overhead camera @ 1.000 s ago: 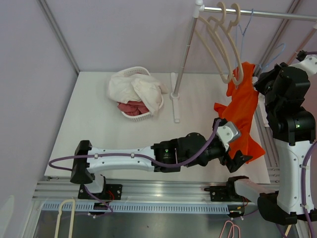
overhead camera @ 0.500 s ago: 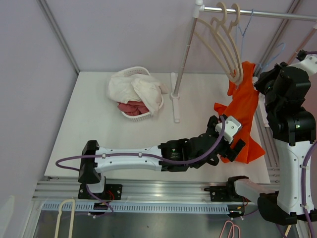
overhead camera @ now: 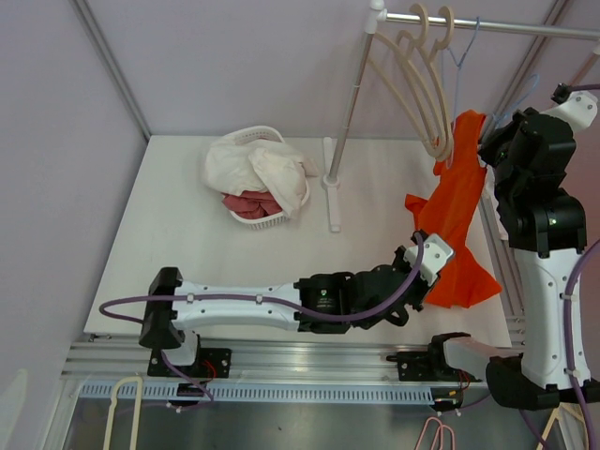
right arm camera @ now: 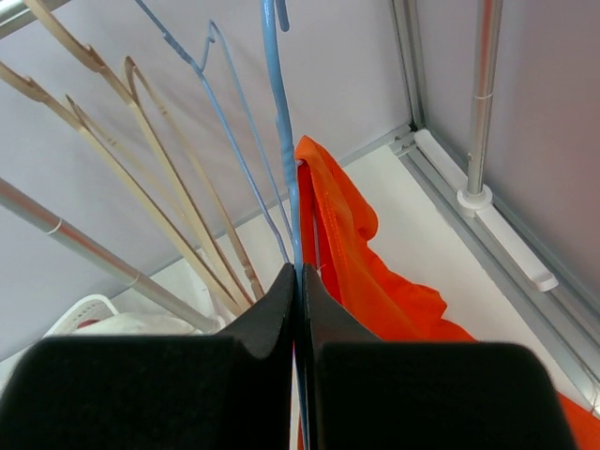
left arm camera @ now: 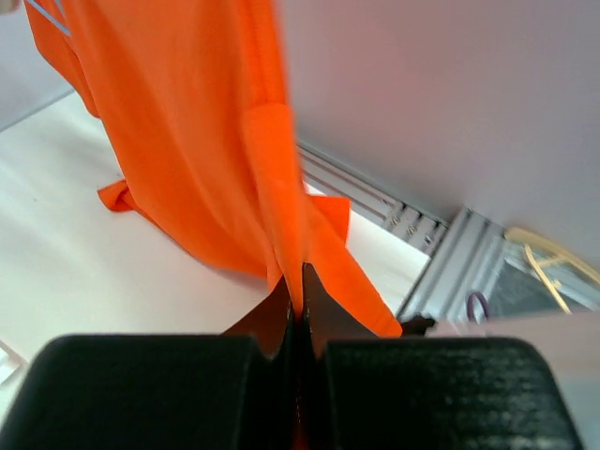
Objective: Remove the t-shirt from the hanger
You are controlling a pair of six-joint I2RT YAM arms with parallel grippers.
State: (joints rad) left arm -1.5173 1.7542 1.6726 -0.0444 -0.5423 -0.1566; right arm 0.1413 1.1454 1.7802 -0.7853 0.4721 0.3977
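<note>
An orange t-shirt [overhead camera: 459, 211] hangs from a blue wire hanger [overhead camera: 457, 70] at the right end of the rail, its lower part draping onto the white table [overhead camera: 178, 253]. My left gripper [overhead camera: 437, 284] is shut on a fold of the t-shirt [left arm camera: 187, 141] near its lower edge; the cloth runs up from between the jaws of the left gripper [left arm camera: 298, 292]. My right gripper [overhead camera: 487, 150] is high beside the shirt's top. In the right wrist view the right gripper [right arm camera: 299, 281] is shut on the hanger [right arm camera: 281, 141], with the t-shirt [right arm camera: 352, 248] just right of it.
Several wooden hangers [overhead camera: 424, 84] hang on the rail [overhead camera: 497, 25] left of the blue one. The rack's pole [overhead camera: 349, 103] stands on a base [overhead camera: 331, 187] mid-table. A white basket [overhead camera: 255, 176] of clothes sits at the back left. Metal framing [left arm camera: 441, 234] borders the table's right.
My left gripper reached under the shirt's lower part and shut on a fold of it. The right arm shifted slightly sideways with the hanger.
</note>
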